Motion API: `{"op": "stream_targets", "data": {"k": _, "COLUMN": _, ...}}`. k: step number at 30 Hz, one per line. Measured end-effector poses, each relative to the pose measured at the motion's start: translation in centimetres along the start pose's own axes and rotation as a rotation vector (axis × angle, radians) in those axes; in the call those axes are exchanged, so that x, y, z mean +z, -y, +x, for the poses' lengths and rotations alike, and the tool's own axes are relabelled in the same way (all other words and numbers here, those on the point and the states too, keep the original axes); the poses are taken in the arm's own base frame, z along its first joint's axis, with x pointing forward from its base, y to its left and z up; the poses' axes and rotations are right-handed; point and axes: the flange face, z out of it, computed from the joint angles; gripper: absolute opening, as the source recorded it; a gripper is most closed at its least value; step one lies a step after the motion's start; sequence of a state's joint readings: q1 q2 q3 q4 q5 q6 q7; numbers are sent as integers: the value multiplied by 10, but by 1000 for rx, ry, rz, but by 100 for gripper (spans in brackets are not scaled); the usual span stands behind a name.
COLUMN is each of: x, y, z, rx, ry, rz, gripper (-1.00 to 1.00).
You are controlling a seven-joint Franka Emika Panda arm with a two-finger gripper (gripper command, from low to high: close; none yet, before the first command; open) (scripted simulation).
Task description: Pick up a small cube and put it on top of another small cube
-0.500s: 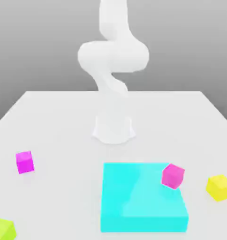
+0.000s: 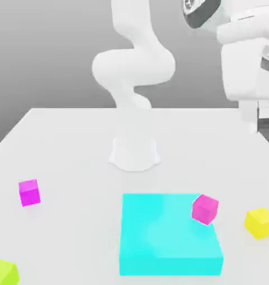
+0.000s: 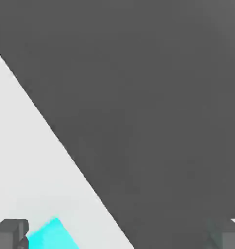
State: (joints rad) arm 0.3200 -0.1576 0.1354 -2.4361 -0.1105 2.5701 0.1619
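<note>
Near the exterior view's right edge, the yellow cube [image 2: 260,222] looks light and rigid; the hand [image 2: 257,119], seemingly released, should pinch opposite flat faces.

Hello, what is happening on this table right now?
A white robot arm is at work on a table with small cubes and a flat cyan block. Its gripper hangs open and empty high above the yellow cube, at the exterior view's right. The purple cube sits far to the left. Nothing is stacked yet. A pink cube rests at the block's corner, a lime cube near the front left.
</note>
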Motion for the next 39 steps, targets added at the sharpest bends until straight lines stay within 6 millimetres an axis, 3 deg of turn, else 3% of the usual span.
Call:
{"op": "stream_targets", "data": {"k": 5, "x": 83, "y": 82, "z": -43, "rx": -366, "ry": 127, "rz": 65, "gripper": 0}}
{"op": "stream_targets", "data": {"k": 9, "x": 142, "y": 123, "z": -90, "rx": -613, "ry": 225, "rz": 129, "gripper": 0}}
{"op": "stream_targets", "data": {"k": 11, "x": 167, "y": 138, "z": -109, "rx": -694, "ry": 253, "rz": 156, "gripper": 0}}
{"op": "stream_targets", "data": {"k": 15, "x": 214, "y": 145, "z": -128, "rx": -719, "ry": 262, "rz": 166, "gripper": 0}}
{"op": "stream_targets", "data": {"k": 16, "x": 222, "y": 145, "z": -131, "rx": -720, "ry": 262, "rz": 165, "gripper": -100}}
{"op": "stream_targets", "data": {"k": 23, "x": 222, "y": 145, "z": -132, "rx": -721, "ry": 264, "rz": 165, "gripper": -100}}
{"op": "stream_targets", "data": {"k": 28, "x": 171, "y": 144, "z": -114, "rx": -723, "ry": 259, "rz": 165, "gripper": -100}}
{"op": "stream_targets", "data": {"k": 29, "x": 162, "y": 144, "z": -103, "rx": -705, "ry": 237, "rz": 164, "gripper": -100}}
{"op": "stream_targets", "data": {"k": 31, "x": 153, "y": 118, "z": -81, "rx": -572, "ry": 213, "rz": 139, "gripper": -100}}
{"op": "stream_targets", "data": {"k": 35, "x": 138, "y": 42, "z": -45, "rx": -231, "ry": 168, "rz": 78, "gripper": -100}}
{"op": "stream_targets", "data": {"k": 39, "x": 132, "y": -48, "z": -42, "rx": 118, "ry": 167, "rz": 13, "gripper": -100}}
